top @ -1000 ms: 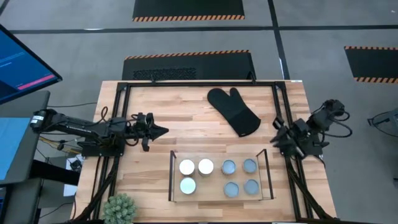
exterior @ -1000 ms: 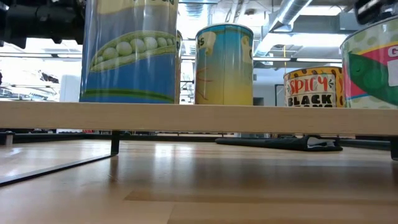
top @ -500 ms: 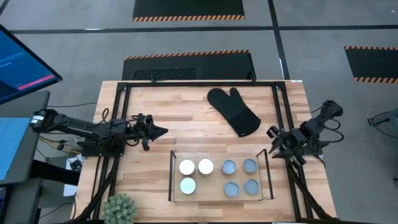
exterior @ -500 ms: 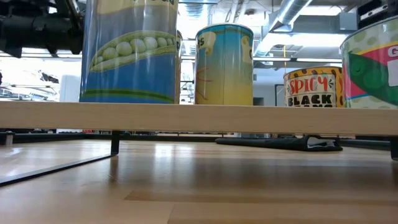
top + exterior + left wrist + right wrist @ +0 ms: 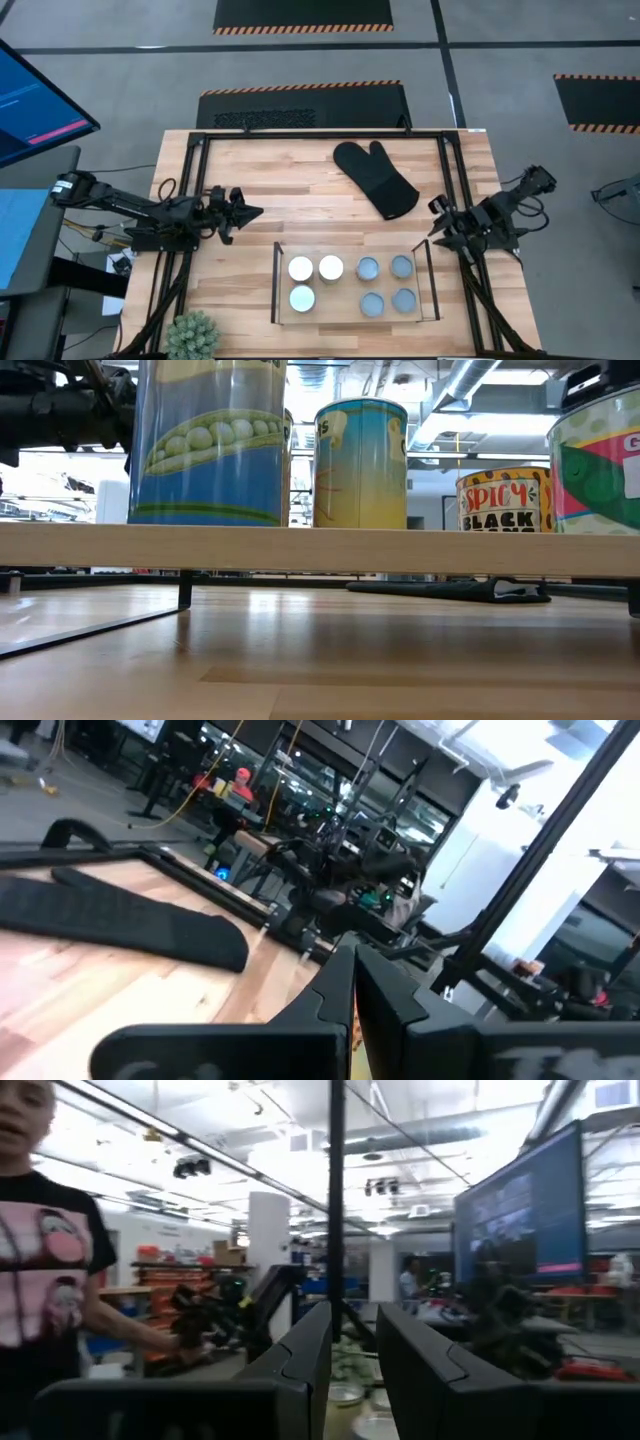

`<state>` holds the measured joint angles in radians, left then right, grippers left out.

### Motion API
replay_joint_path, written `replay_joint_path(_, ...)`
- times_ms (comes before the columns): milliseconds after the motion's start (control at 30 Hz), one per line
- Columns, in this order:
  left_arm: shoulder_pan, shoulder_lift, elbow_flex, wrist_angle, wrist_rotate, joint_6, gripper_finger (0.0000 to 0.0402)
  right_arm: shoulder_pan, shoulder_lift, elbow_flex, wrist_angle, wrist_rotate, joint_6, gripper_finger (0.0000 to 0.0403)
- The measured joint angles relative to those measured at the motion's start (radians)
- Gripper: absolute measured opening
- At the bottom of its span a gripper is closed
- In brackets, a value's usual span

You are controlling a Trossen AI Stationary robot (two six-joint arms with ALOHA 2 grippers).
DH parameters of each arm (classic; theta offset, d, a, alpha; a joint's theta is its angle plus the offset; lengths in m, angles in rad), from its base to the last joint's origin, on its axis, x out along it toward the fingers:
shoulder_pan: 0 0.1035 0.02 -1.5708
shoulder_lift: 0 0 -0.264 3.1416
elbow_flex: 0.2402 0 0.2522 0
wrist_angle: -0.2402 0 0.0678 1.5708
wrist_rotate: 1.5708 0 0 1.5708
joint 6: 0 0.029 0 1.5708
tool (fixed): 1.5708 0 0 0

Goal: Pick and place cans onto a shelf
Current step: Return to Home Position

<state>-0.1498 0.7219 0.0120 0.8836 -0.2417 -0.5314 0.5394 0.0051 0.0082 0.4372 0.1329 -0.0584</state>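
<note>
Even overhead light leaves the pale wooden surface (image 5: 290, 180) almost shadowless. In the low view a bright background backlights the blue pea-labelled can (image 5: 205, 450), its side streaked with glare.

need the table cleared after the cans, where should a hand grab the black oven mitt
Pinch the oven mitt at its cuff, the wide straight end that points toward the right end of the shelf. It lies flat on the wood, so come straight down from above and close across the cuff edge. The right hand looks nearer that end, so it is probably the better choice.

Grey floor (image 5: 120, 90), striped black mats (image 5: 303, 14), exposed ducts (image 5: 470, 390).
</note>
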Motion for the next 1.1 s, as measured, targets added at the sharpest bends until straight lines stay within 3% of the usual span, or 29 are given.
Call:
replay_joint_path(133,-0.001,0.006,0.0,-0.002,0.028,0.093,0.0,-0.061,0.0,0.0,-0.059,-0.001,0.003,0.0108)
replay_joint_path(300,-0.002,0.013,0.0,-0.007,0.172,0.182,0.0,-0.132,0.0,0.0,-0.16,-0.001,0.078,0.0108)
replay_joint_path(400,-0.002,0.013,0.0,-0.021,0.204,0.22,0.0,-0.17,0.0,0.0,-0.185,-0.001,0.091,0.0108)
replay_joint_path(567,0.025,0.0,0.0,-0.008,0.054,0.146,0.0,-0.239,-0.001,-0.001,-0.164,-0.005,0.09,0.0108)
replay_joint_path(733,0.01,-0.09,0.0,-0.105,0.132,0.142,0.0,-0.282,-0.001,-0.001,-0.189,-0.072,0.175,0.0108)
replay_joint_path(933,-0.027,-0.276,0.0,-0.32,0.044,0.16,0.0,-0.29,-0.001,-0.001,-0.226,-0.089,0.186,0.0108)
replay_joint_path(1100,-0.036,-0.437,0.0,-0.495,0.035,0.241,0.0,-0.324,-0.001,0.002,-0.242,-0.078,0.159,0.0108)
